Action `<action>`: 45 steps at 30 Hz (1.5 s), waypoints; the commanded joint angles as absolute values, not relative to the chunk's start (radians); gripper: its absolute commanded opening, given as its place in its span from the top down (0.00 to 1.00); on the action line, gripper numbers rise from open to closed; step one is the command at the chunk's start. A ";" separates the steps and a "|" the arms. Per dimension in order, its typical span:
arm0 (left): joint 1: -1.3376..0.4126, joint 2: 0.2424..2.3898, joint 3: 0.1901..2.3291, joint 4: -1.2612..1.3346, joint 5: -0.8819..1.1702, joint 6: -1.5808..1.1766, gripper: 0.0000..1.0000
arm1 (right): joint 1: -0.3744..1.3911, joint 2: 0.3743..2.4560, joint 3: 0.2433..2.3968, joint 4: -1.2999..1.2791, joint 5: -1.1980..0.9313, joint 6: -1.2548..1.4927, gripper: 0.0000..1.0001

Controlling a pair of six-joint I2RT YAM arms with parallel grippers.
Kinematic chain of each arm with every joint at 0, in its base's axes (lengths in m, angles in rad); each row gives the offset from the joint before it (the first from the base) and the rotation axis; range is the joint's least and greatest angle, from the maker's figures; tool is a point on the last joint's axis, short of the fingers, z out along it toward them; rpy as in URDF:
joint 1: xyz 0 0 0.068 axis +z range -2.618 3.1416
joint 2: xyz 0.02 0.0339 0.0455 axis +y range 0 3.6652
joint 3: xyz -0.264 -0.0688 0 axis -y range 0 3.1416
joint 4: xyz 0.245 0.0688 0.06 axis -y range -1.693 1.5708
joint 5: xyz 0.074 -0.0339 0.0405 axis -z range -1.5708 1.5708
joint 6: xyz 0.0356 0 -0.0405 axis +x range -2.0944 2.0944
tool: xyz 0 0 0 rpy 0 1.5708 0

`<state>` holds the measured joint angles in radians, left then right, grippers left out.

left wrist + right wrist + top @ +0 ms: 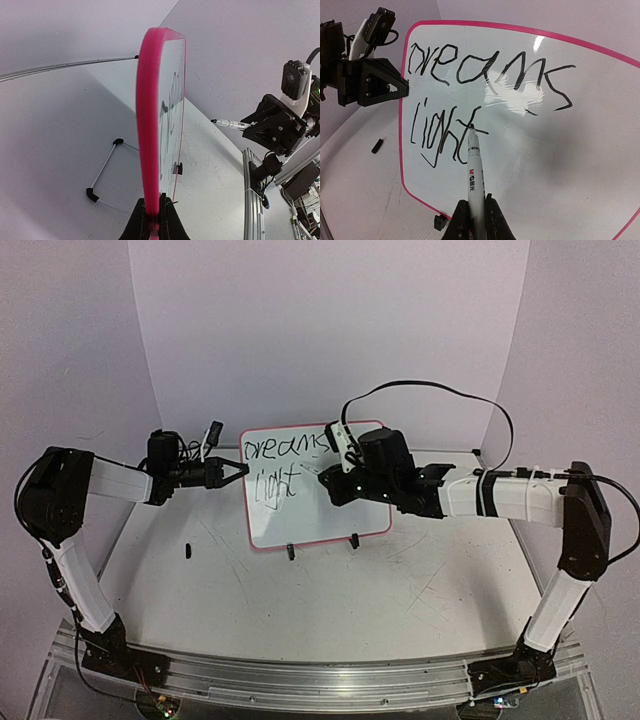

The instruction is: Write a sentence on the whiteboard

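Whiteboard (330, 515) stands upright mid-table (400, 580), toward the far edge, long axis parallel to that edge. Your left gripper (155, 210) is pinched on the board's left frame edge and braces it. Your right gripper (475, 212) is clamped on the marker (475, 170), barrel pointing straight at the face. The sentence (480, 75) reads "dreams" on top and "light" below, so likely not done yet. In the right wrist view the tip sits at the crossbar of the "t", but the left wrist view shows it apart from the surface. Blank board lies from the tip toward the table's right edge, so I'd guess the next word goes there, along the long axis. The right arm is the one placed for it. Barrel print reads "M&G".
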<state>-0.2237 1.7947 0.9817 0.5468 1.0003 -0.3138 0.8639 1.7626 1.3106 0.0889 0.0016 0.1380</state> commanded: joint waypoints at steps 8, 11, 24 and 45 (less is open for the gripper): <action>-0.230 1.783 0.988 0.536 0.911 -0.237 1.00 | 0.861 1.712 1.290 0.073 0.067 0.077 1.00; -0.230 1.789 0.994 0.532 0.911 -0.238 1.00 | 0.851 1.709 1.288 0.065 0.074 0.067 1.00; -0.230 1.789 0.997 0.516 0.895 -0.229 1.00 | 0.828 1.730 1.296 0.063 0.010 0.072 1.00; -0.229 1.789 1.008 0.501 0.899 -0.220 1.00 | 0.817 1.804 1.355 0.068 0.009 0.076 1.00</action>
